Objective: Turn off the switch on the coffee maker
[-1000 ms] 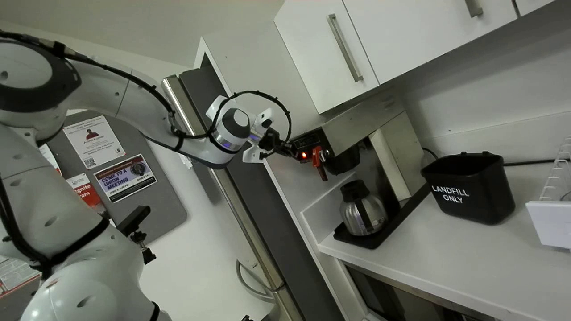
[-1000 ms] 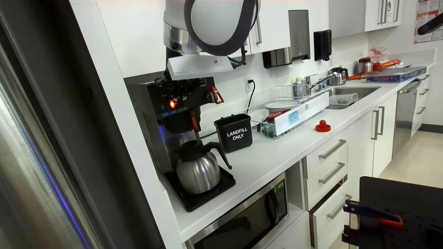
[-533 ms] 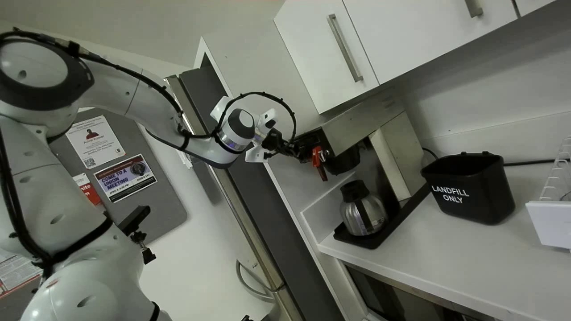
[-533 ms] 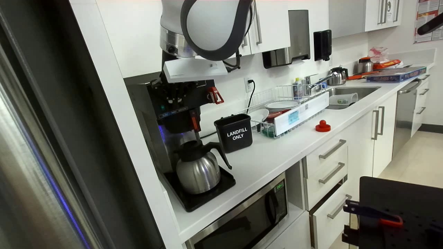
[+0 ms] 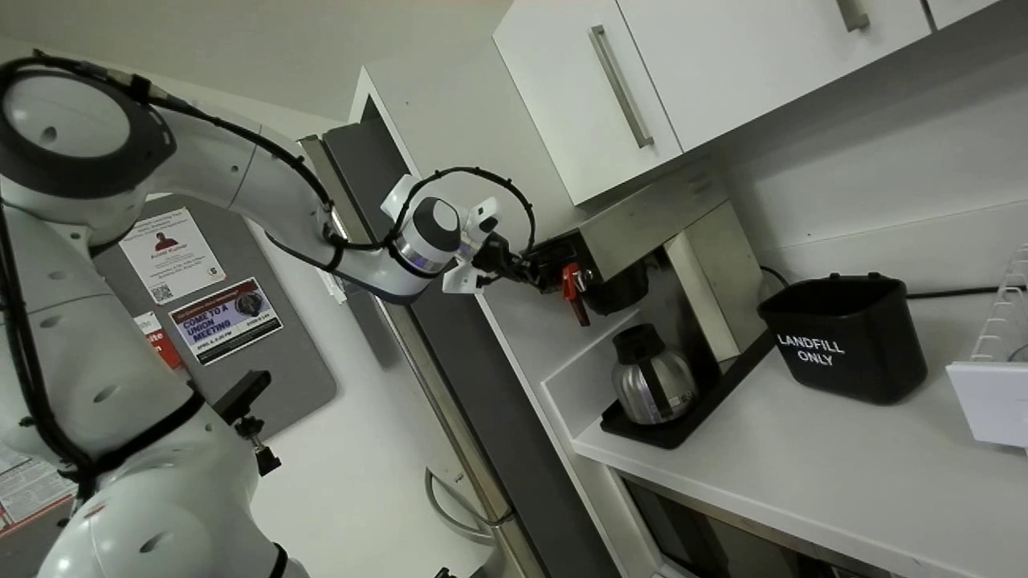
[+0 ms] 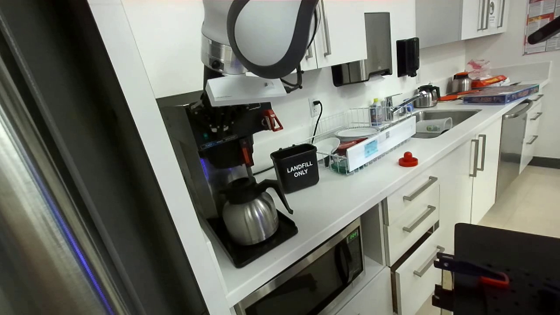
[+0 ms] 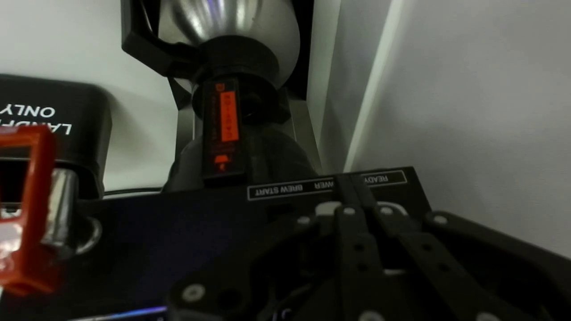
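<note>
The coffee maker (image 6: 179,140) stands at the end of the counter, with a steel body and a black front panel (image 7: 169,240). Its steel carafe (image 6: 250,218) with black lid sits on the base and also shows in an exterior view (image 5: 654,389). My gripper (image 7: 352,183) is shut and empty, its two fingertips side by side against or just before the panel, over the label strip between "POWER" and "READY". In an exterior view my gripper (image 5: 536,278) reaches the panel from the front. The red switch is hidden behind the gripper; no red glow shows.
A red tap handle (image 7: 31,214) sticks out of the panel beside the gripper. A black-and-orange tag (image 7: 225,129) hangs below the panel. A black "LANDFILL ONLY" tub (image 6: 295,168) stands beside the machine. A pale side wall (image 7: 482,111) is close on the other side.
My gripper has moved a little closer to the panel. The red glow that showed one second ago in both exterior views is no longer visible. In the last half second the arm has barely moved.
</note>
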Controlling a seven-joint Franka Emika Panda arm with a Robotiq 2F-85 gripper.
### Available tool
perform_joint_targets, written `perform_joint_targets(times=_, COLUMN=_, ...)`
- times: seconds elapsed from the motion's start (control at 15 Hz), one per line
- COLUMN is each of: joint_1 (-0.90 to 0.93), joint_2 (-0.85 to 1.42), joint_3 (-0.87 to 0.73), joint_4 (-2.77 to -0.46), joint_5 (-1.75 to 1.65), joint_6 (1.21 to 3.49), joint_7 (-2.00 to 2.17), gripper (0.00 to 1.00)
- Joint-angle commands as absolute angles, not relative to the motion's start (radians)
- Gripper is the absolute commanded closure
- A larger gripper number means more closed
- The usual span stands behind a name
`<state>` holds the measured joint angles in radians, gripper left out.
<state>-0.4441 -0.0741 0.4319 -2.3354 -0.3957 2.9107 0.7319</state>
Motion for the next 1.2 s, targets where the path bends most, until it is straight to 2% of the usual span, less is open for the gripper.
perform_joint_targets(times=0.0, joint_1=-0.431, joint_2=-0.063, joint_3=0.433, joint_4=-2.322, joint_5=-0.367, joint_6=2.934, joint_7=0.707, gripper=1.0)
perform_joint_targets(times=0.4, joint_1=-0.344, joint_2=-0.243, joint_3=0.415, joint_4=-2.444, joint_5=-0.082, joint_6=2.852, joint_7=0.616, gripper=1.0)
perform_joint_targets(times=0.6, joint_1=-0.29, joint_2=-0.385, joint_3=0.381, joint_4=-2.496, joint_5=0.021, joint_6=2.733, joint_7=0.569, gripper=1.0)
perform_joint_targets(times=0.67, joint_1=-0.219, joint_2=-0.433, joint_3=0.303, joint_4=-2.509, joint_5=-0.018, joint_6=2.671, joint_7=0.594, gripper=1.0)
perform_joint_targets(times=1.13, joint_1=-0.202, joint_2=-0.677, joint_3=0.225, joint_4=-2.525, joint_5=-0.176, joint_6=2.27, joint_7=0.573, gripper=1.0)
